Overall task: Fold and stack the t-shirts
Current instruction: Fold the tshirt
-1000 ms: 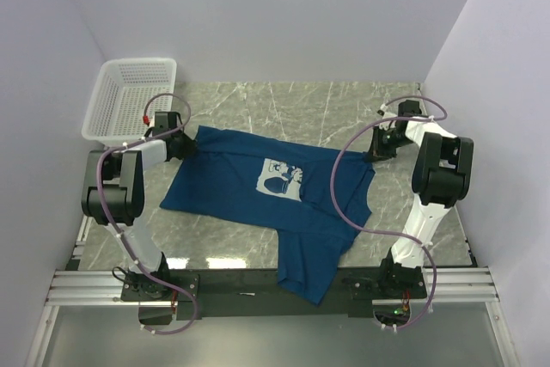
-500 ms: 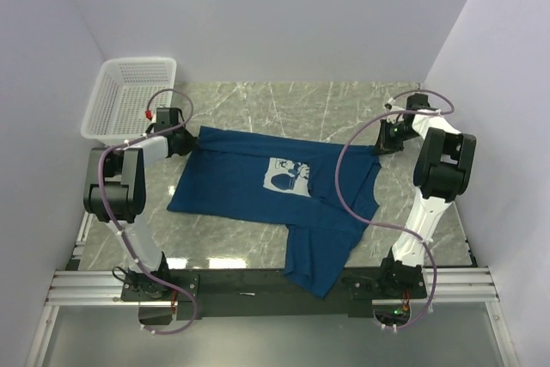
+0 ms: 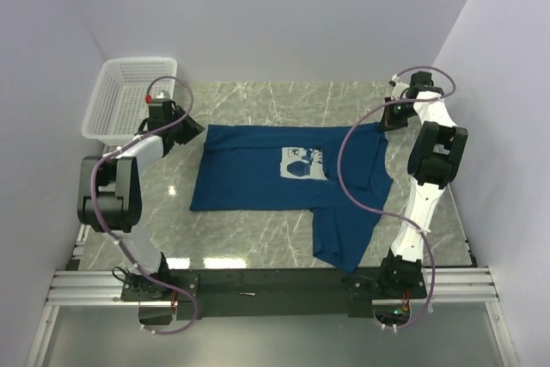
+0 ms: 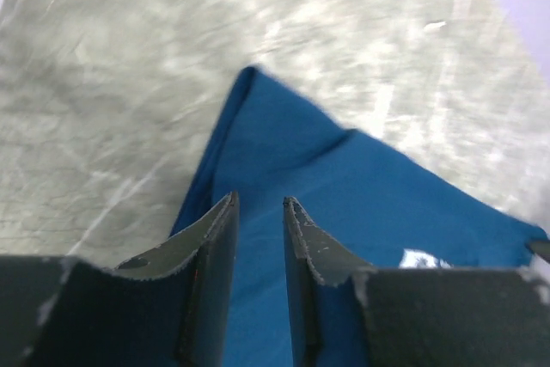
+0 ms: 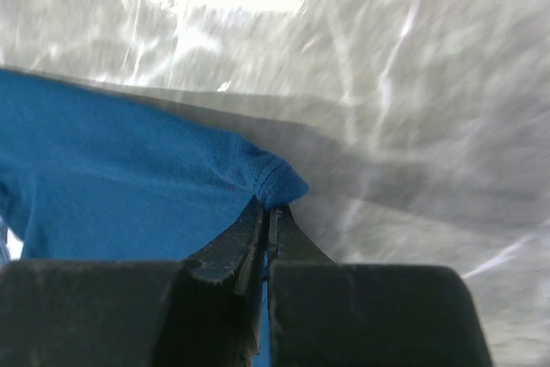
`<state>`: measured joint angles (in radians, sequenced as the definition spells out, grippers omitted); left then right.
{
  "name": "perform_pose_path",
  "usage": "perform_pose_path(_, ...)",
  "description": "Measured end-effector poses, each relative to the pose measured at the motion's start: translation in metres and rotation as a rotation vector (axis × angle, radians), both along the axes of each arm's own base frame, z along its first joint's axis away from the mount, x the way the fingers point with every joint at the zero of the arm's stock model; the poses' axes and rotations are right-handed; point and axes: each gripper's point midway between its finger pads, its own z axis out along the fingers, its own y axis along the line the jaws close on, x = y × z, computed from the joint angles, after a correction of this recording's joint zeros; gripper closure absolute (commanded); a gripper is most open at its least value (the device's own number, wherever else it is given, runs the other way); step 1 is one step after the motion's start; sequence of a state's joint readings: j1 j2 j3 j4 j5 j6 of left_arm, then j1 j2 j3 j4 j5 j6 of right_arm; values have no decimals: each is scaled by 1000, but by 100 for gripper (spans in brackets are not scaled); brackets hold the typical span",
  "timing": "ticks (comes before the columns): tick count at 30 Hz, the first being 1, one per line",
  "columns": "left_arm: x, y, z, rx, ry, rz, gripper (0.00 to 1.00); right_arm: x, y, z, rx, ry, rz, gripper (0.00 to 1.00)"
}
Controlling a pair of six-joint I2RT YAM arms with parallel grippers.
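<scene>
The counter (image 3: 258,100) has a grey-green marble surface with pale veins, and the light gives bright patches on it. Plain pale lilac walls (image 3: 258,15) close it on three sides. A white mesh basket (image 3: 101,113) stands at the far left corner. An aluminium rail (image 3: 86,285) runs along the near edge.

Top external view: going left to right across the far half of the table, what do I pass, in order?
white mesh basket → left gripper, jaws apart → dark blue t-shirt → right gripper, pinching the shirt's far right corner.
</scene>
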<state>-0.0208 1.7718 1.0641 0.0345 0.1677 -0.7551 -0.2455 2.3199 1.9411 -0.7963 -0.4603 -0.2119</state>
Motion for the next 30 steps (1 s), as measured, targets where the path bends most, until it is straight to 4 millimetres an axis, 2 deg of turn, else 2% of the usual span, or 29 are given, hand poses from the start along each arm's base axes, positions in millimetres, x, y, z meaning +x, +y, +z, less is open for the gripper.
perform_pose_path(5, 3, -4, 46, 3, -124, -42, 66, 29, -18, 6, -80, -46, -13, 100)
perform_pose_path(6, 3, -5, 52, 6, -142, -52, 63, 36, -23, 8, -102, -58, -22, 100)
perform_pose_path(9, 2, -6, 54, 15, -150, -71, 56, 55, -37, 12, -185, -96, -51, 96)
perform_pose_path(12, -1, -8, 51, 15, -140, -89, 54, 72, -52, 18, -281, -137, -93, 69)
perform_pose_path(13, -2, -8, 52, 18, -143, -93, 54, 78, -57, 21, -320, -154, -110, 48)
perform_pose_path(14, -3, -8, 52, 22, -145, -98, 53, 83, -62, 23, -365, -170, -131, 41)
perform_pose_path(16, -13, -8, 54, 33, -145, -106, 52, 93, -69, 29, -443, -204, -164, 31)
perform_pose_path(18, -26, -7, 59, 46, -153, -115, 49, 101, -74, 35, -493, -240, -185, 27)
perform_pose_path(20, -41, -7, 70, 53, -186, -119, 45, 97, -72, 39, -519, -259, -187, 24)
perform_pose_path(23, -76, -10, 84, 45, -239, -131, 44, 67, -58, 47, -512, -261, -103, 23)
perform_pose_path(25, -98, -16, 87, 28, -264, -146, 40, 29, -36, 53, -465, -257, 22, 23)
perform_pose_path(28, -138, -35, 73, -41, -236, -166, 42, -51, 11, 79, -383, -330, 345, 23)
perform_pose_path(30, -162, -52, 55, -89, -175, -183, 42, -112, 45, 96, -344, -415, 606, 23)
